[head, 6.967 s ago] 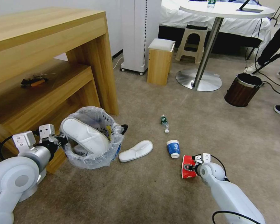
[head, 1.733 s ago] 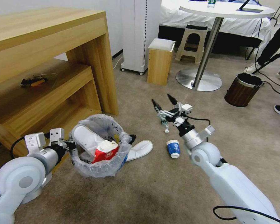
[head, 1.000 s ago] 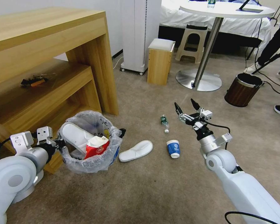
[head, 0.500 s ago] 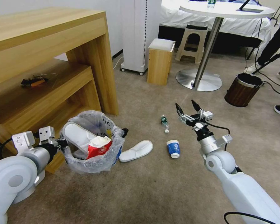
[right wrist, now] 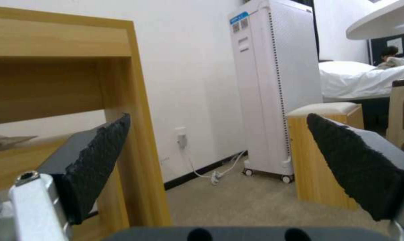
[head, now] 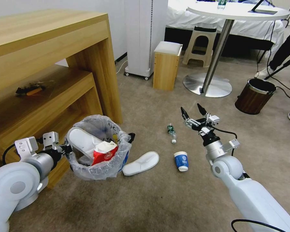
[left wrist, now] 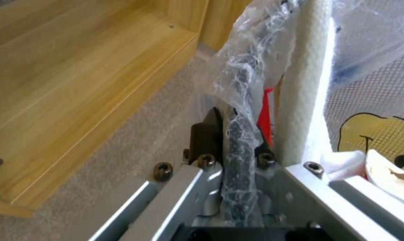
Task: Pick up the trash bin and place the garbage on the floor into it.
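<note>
While my left pincer (head: 65,149) is pinching the bag-covered rim of the trash bin (head: 98,148), I am holding that bin just above the floor (head: 145,199), beside the lower shelf of the wooden desk (head: 48,48). Up close in the left wrist view, the pincer's fingers (left wrist: 206,134) are pressing the crinkled liner between them, with a white slipper (left wrist: 307,90) standing just inside the rim. Inside the bin, that slipper (head: 82,141) is leaning against the wall nearest my left pincer, and a red cup (head: 104,154) is sitting beside it, on the side away from the pincer.

My right pincer (head: 194,113) is hanging in the air with its fingers spread wide, well apart from the bin, on the side opposite my left pincer. In the right wrist view its two dark pads (right wrist: 99,160) are standing far apart.

Between the bin and my right arm, a second white slipper (head: 141,163) is lying on the floor close to the bin's base. Farther from the bin, a blue paper cup (head: 181,161) is lying on its side, and a small bottle (head: 171,132) is lying beyond it, nearly under my right pincer.
</note>
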Robot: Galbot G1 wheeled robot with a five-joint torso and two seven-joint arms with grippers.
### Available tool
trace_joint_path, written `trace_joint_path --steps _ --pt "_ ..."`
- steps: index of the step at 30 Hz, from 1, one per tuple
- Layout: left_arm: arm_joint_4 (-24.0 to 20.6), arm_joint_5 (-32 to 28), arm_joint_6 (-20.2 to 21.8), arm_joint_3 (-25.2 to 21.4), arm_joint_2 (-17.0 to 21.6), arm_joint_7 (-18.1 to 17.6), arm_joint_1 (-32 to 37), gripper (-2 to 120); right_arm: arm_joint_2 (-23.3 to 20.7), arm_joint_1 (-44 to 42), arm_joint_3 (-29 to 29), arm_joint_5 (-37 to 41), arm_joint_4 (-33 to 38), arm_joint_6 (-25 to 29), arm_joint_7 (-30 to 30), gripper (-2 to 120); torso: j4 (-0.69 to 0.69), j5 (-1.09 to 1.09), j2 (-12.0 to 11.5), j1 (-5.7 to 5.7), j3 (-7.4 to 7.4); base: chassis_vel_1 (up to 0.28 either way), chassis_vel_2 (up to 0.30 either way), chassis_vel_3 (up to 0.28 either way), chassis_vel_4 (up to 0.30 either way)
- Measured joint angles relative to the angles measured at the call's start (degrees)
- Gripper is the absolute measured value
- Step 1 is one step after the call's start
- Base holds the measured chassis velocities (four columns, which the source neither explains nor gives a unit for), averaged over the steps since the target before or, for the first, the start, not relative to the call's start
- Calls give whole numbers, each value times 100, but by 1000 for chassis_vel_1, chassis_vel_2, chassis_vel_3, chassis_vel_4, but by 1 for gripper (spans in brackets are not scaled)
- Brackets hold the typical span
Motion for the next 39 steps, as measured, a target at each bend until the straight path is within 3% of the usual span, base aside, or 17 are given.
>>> trace_joint_path --steps 39 --pt "-93 12 14 -52 16 43 76 0 4 -21 -5 -13 27 20 -20 100 0 0 0 0 0 -94 87 90 -86"
